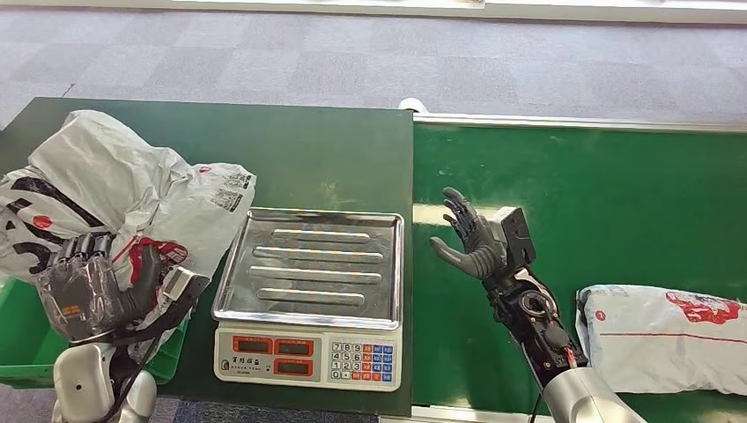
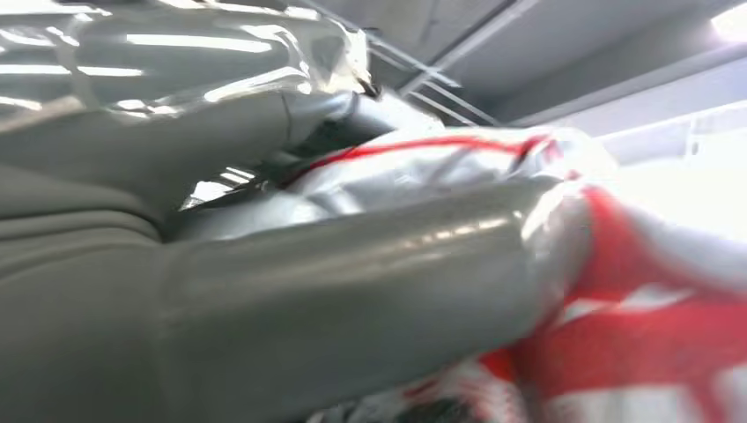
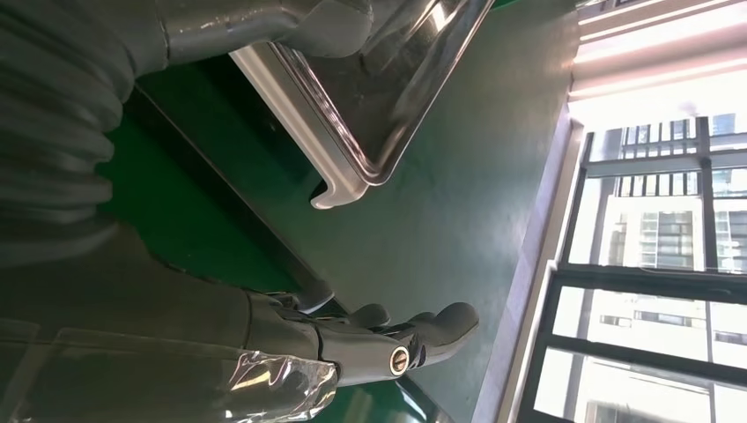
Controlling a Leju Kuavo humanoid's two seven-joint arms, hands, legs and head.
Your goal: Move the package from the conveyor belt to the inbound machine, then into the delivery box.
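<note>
Left robot hand [image 1: 84, 295] has released a grey courier bag [image 1: 132, 189] over the green delivery box [image 1: 22, 339] at 9 o'clock of the empty scale [image 1: 310, 291], right robot hand [image 1: 474, 242] is hovering spread and empty, second bag [image 1: 665, 339] is waiting on the conveyor belt [image 1: 599, 194] at 4 o'clock.

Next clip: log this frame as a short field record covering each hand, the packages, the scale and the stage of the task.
left hand: has released a grey and red package over the green box
right hand: open, fingers spread, above the conveyor belt
waiting package: lies on the belt, beside the right arm
scale: steel tray bare
stage: released package past the scale, at the box
</note>
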